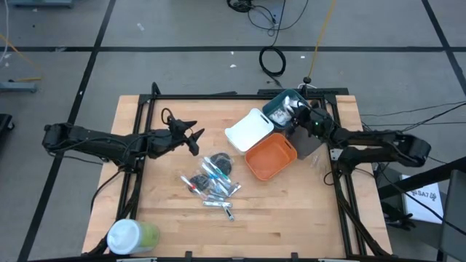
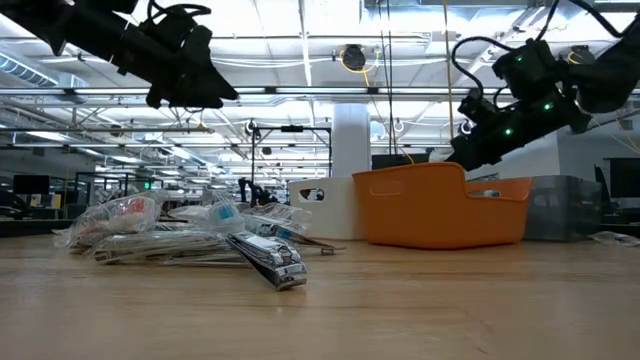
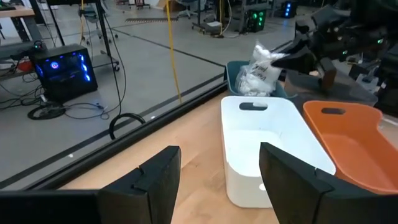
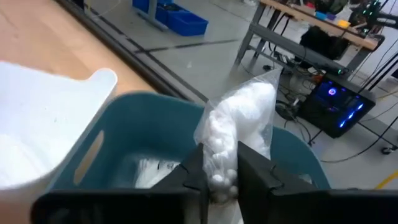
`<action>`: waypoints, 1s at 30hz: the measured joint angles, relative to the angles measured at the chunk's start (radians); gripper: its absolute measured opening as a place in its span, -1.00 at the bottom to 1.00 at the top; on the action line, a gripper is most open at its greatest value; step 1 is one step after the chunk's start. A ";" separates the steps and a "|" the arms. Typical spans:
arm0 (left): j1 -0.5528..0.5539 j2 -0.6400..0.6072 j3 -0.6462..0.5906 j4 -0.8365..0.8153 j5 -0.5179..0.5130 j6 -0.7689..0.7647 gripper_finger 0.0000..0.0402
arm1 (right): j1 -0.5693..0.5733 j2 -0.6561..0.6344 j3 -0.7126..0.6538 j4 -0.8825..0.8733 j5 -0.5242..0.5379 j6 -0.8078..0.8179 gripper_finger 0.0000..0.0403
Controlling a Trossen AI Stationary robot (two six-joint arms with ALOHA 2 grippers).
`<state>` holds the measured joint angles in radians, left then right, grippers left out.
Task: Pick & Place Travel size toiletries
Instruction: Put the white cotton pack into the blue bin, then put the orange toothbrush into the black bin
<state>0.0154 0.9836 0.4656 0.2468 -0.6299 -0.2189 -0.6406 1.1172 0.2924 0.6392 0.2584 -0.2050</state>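
Note:
The travel size toiletries (image 1: 212,178) lie in a heap on the table's middle, low in the low view (image 2: 200,235): silver tubes, clear-wrapped sticks, a dark disc. My left gripper (image 1: 195,138) hovers open, left of the white bin (image 1: 250,129) and above the heap's far side; its fingers frame the white bin (image 3: 261,143) in its wrist view (image 3: 217,180). My right gripper (image 4: 221,174) is shut on a clear packet of white balls (image 4: 239,124) over the teal bin (image 4: 118,137), at the table's far right (image 1: 298,113). My right gripper pinches the clear packet of white balls between its two fingers (image 4: 252,165), at the packet's lower end (image 4: 219,163). It comes slanting from the table's right. The packet (image 3: 258,70) is lifted clear above the teal bin (image 3: 233,70) and sticks out beyond the fingertips.
The white, orange (image 1: 271,156), teal (image 1: 280,109) and dark (image 1: 309,143) bins stand close together at the far right. A large white-and-green cylinder (image 1: 132,236) lies at the near left corner. Bare wood shows along the near edge and on the left.

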 joint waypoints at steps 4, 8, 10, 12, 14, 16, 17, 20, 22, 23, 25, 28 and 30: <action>0.000 0.000 0.000 -0.002 0.000 -0.027 0.07 | 0.000 0.014 0.000 0.048 0.000 -0.002 -0.54; 0.000 0.000 0.000 -0.002 0.001 -0.030 0.07 | -0.001 -0.001 0.000 0.043 0.007 -0.021 -0.28; 0.000 0.001 0.000 -0.002 0.001 -0.030 0.07 | 0.000 -0.007 0.000 0.041 0.033 -0.020 -0.15; 0.000 0.000 0.000 -0.002 0.001 -0.030 0.07 | 0.000 -0.011 0.000 0.041 0.072 -0.018 -0.02; 0.000 0.001 0.000 -0.003 0.002 -0.031 0.07 | 0.000 -0.013 0.000 0.038 0.104 -0.017 0.11; 0.000 0.001 0.000 -0.003 0.003 -0.031 0.07 | 0.000 -0.013 0.000 0.044 0.112 -0.017 0.22; 0.000 0.001 0.000 -0.003 0.003 -0.031 0.07 | 0.000 -0.013 0.000 0.052 0.112 -0.017 0.28; 0.000 0.001 0.000 -0.003 0.003 -0.031 0.07 | 0.000 -0.014 0.000 0.087 0.112 -0.014 0.41; 0.000 0.001 0.000 -0.003 0.003 -0.031 0.06 | 0.000 -0.014 0.000 0.111 0.112 -0.016 0.47; 0.000 0.001 0.000 -0.003 0.003 -0.031 0.07 | 0.000 -0.014 0.000 0.122 0.113 -0.016 0.49; 0.000 0.001 0.000 -0.003 0.003 -0.032 0.06 | 0.000 -0.014 0.000 0.142 0.109 -0.002 0.52; 0.000 0.000 0.000 -0.014 0.026 -0.068 0.07 | 0.012 -0.026 0.000 0.153 0.038 0.065 0.53; 0.000 0.001 0.001 -0.022 0.111 -0.106 0.06 | 0.023 -0.043 0.000 0.157 -0.068 0.087 0.52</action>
<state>0.0158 0.9844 0.4664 0.2252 -0.5185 -0.3249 -0.6178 1.0742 0.2924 0.7960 0.1902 -0.1179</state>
